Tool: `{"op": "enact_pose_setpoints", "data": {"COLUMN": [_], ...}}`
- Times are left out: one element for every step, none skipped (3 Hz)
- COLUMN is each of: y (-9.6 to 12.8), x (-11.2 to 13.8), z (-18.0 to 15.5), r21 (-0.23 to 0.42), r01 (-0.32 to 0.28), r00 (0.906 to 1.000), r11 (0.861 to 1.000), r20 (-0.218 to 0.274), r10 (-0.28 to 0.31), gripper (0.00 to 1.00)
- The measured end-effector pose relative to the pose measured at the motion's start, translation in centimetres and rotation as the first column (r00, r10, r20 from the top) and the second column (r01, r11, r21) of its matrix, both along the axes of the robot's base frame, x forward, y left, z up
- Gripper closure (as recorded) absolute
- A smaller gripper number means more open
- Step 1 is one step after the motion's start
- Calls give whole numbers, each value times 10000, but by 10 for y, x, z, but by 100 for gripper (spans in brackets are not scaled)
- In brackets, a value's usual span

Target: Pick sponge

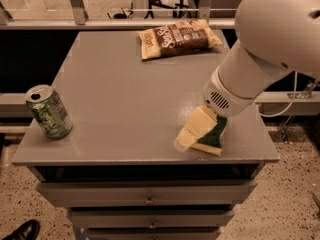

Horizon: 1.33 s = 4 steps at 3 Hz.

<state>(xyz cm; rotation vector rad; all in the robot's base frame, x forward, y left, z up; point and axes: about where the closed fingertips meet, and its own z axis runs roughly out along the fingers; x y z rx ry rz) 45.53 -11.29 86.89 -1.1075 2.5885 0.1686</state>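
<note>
Here, in the camera view, the grey worktop (pixel 125 94) carries three things. The sponge (pixel 214 135) lies near the front right corner, its dark green top showing with a strip of pale yellow foam along its front edge. The tool (pixel 186 140) comes down slantwise from the bulky white arm (pixel 270 44) and sits low over the left part of the sponge, its pale yellow tip hanging above the worktop surface just left of it. Whether the tool is spread or pressed together I cannot tell from this angle.

A green soda can (pixel 49 111) stands upright near the front left edge, well apart from the sponge. A brown snack bag (pixel 177 36) lies flat at the back. Below the worktop are drawers (pixel 147 194), and a dark shoe (pixel 22 230) shows on the speckled floor at lower left.
</note>
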Motion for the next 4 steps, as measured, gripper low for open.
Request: {"op": "enact_pose_setpoints", "data": {"y": [-2, -16, -30, -38], "x": [-5, -1, 5, 7], "z": [-19, -29, -35, -41], "r21": [-135, -292, -371, -294], "r01": [69, 95, 186, 312], "r00": [10000, 9997, 9995, 9994], "r11": [9999, 9995, 9991, 9991], "r20": [69, 221, 244, 153], "r10": [-68, -89, -177, -308], "gripper": [0, 0, 15, 38]}}
